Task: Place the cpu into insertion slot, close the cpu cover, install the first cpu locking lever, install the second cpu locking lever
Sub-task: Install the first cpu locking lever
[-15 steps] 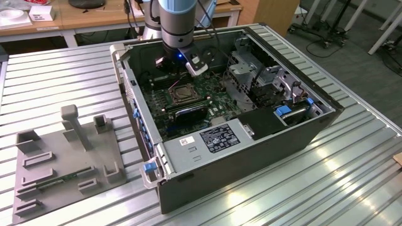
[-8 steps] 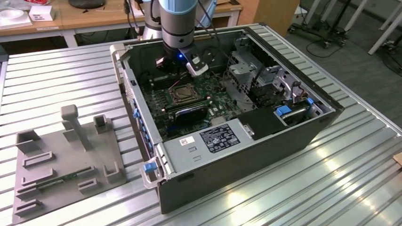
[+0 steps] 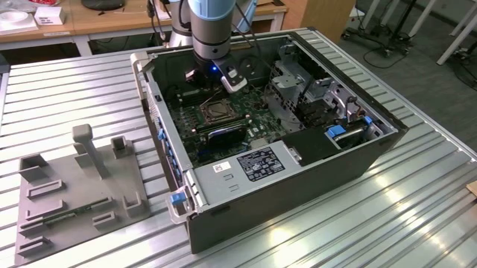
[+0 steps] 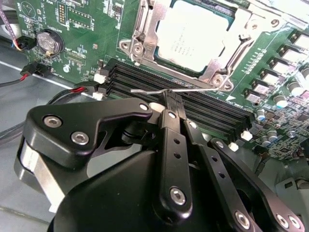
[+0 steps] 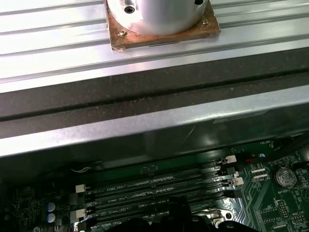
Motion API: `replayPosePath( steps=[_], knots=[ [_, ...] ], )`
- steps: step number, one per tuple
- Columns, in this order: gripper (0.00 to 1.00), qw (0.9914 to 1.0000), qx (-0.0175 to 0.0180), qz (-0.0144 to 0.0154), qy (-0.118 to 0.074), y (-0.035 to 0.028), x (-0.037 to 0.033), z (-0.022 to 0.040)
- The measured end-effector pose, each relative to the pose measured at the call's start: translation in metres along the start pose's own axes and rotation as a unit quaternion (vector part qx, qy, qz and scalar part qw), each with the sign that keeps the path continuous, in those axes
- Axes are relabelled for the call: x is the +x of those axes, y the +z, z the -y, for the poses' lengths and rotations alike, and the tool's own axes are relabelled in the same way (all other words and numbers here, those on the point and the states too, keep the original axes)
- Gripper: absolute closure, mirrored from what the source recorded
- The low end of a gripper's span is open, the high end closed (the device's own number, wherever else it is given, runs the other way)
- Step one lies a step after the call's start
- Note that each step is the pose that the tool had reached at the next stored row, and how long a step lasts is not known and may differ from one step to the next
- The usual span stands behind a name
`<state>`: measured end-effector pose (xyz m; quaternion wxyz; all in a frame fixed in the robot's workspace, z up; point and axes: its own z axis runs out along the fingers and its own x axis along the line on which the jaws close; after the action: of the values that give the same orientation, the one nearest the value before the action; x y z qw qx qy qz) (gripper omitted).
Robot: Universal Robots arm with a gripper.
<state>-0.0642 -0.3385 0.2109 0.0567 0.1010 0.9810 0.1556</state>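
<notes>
Inside the computer case (image 3: 298, 184), the gripper (image 4: 170, 96) is clenched on a thin locking lever (image 4: 145, 91) beside the cpu (image 4: 193, 34), which sits under its lowered cpu cover (image 4: 143, 29); a slow, steady sweep should stop the wire slipping.

Computer case (image 3: 298, 192): open-sided, lying at centre frame on a ribbed metal surface (image 3: 75, 89).
Inside it: a green motherboard (image 3: 253, 109) with the square, silvery-rimmed insertion slot (image 3: 216, 110) left of centre, and a white label (image 3: 261, 163) on a grey cover below.
Robot arm (image 3: 212, 28): enters from top centre and reaches into the case just above the slot.
Grey fixture tray (image 3: 67, 206): has upright posts, lower left.
Wooden desks (image 3: 111, 19): upper left.
</notes>
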Motion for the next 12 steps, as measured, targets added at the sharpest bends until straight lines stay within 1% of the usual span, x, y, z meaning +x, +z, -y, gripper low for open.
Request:
replayPosePath(
  steps=[12],
  knots=[
    [0.89, 1.0, -0.0001, 0.0001, 0.0, 0.0008, -0.0023, -0.0003]
  ],
)
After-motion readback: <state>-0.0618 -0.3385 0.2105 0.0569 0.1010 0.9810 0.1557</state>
